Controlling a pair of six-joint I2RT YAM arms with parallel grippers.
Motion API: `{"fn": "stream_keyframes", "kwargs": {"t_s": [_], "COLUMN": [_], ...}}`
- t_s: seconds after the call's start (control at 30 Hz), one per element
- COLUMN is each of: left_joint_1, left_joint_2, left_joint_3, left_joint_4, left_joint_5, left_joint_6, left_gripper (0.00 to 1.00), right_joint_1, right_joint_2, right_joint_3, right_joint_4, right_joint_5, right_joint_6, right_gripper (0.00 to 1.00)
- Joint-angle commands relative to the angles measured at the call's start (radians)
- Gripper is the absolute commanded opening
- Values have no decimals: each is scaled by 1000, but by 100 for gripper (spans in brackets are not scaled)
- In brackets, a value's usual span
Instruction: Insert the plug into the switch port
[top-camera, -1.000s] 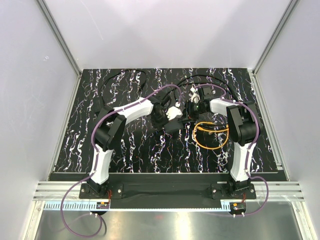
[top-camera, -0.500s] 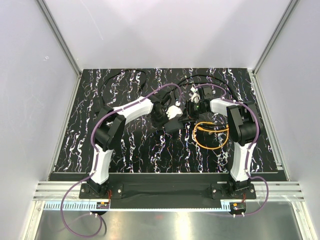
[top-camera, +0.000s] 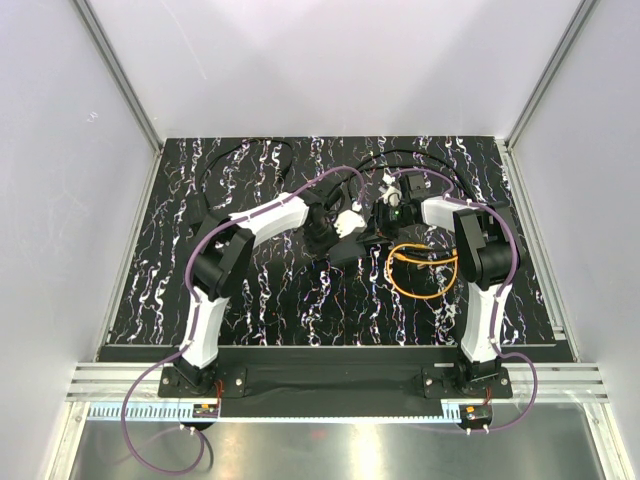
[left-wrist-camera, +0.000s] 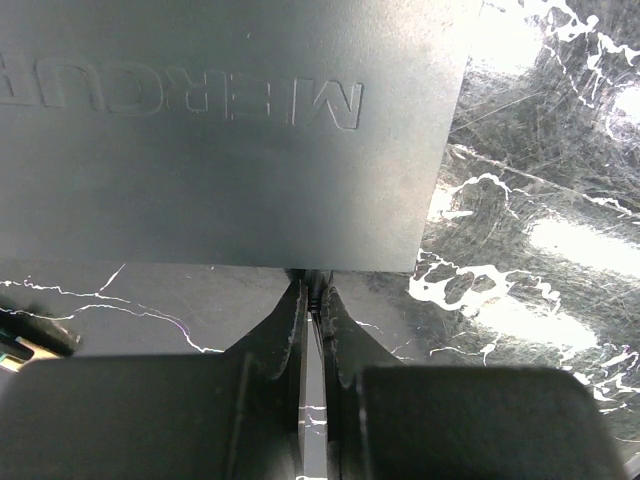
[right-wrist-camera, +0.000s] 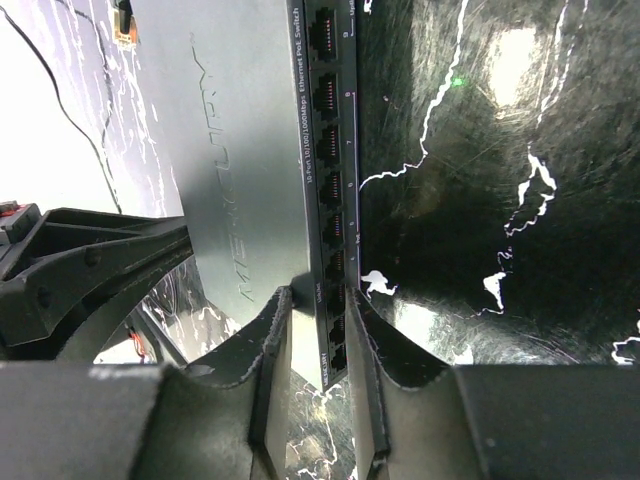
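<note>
Black mat (top-camera: 250, 290) veined in white, boxed in by plain white walls (top-camera: 330, 70). From above: left arm (top-camera: 265, 218) and right arm (top-camera: 480, 250) meeting at the switch (top-camera: 348, 250), one on either side of it, too crowded there to read any finger. Just right of the switch, toward the arm bases, the orange cable (top-camera: 425, 251) lying in a loose coil on the mat. Seen from above only, with the plug at its end too small to pick out.

Left wrist alone: the switch's broad matte face with raised lettering. Below it the left gripper (left-wrist-camera: 311, 295), fingers pinched all but together with nothing visible between them, tips right at that face's near edge. Touching it or just short, impossible to judge.

Right wrist alone: the switch's narrow edge with its port row (right-wrist-camera: 325, 200), sockets lined end to end, small print alongside. Right gripper (right-wrist-camera: 318, 295) straddling that edge near one end of the row — one finger (right-wrist-camera: 270, 340) against the broad face, the other along the opposite side. Clamped firm or merely close, not clear from here. Past the broad face, part of the other arm's dark frame.
</note>
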Motion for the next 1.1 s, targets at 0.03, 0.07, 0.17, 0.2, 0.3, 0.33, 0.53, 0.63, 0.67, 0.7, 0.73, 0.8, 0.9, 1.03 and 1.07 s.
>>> {"fn": "stream_keyframes", "kwargs": {"t_s": [0.03, 0.07, 0.17, 0.2, 0.3, 0.33, 0.53, 0.63, 0.67, 0.7, 0.73, 0.8, 0.9, 1.03, 1.07], "left_joint_1": [-9, -9, -11, -12, -14, -15, -20, -21, -21, -23, -24, -23, -27, -30, -30], "left_joint_2": [1, -2, -16, -21, -30, -30, -15, -4, -2, -1, -2, -2, -1, 2, -1], "left_joint_3": [49, 52, 47, 47, 41, 38, 53, 81, 85, 96, 99, 105, 108, 104, 92], "left_joint_4": [110, 112, 122, 132, 151, 161, 210, 211, 211, 214, 216, 219, 225, 227, 227], "left_joint_5": [36, 39, 68, 80, 125, 130, 157, 165, 163, 169, 171, 188, 199, 202, 203], "left_joint_6": [-6, -7, -20, -24, -33, -36, -64, -70, -72, -75, -78, -81, -81, -81, -81], "left_gripper": [0, 0, 0, 0, 0, 0, 0, 0, 0, 0, 0, 0, 0, 0, 0], "right_joint_1": [19, 19, 19, 19, 20, 20, 33, 49, 59, 65, 75, 86, 105, 120, 122], "right_joint_2": [18, 17, 15, 15, 11, 12, 17, 12, 9, 5, 2, 0, 5, 6, 9], "right_joint_3": [8, 7, 0, -3, -10, -13, -39, -46, -47, -50, -50, -53, -56, -58, -56], "right_joint_4": [38, 39, 47, 54, 80, 87, 104, 107, 102, 102, 105, 111, 125, 139, 137], "right_joint_5": [-56, -53, -61, -76, -99, -107, -127, -131, -127, -127, -127, -128, -144, -157, -159], "right_joint_6": [18, 17, 20, 26, 47, 59, 66, 57, 53, 53, 55, 63, 79, 102, 102], "right_gripper": [30, 29, 27, 26, 23, 23, 22, 22, 21, 21, 22, 21, 21, 21, 22]}}
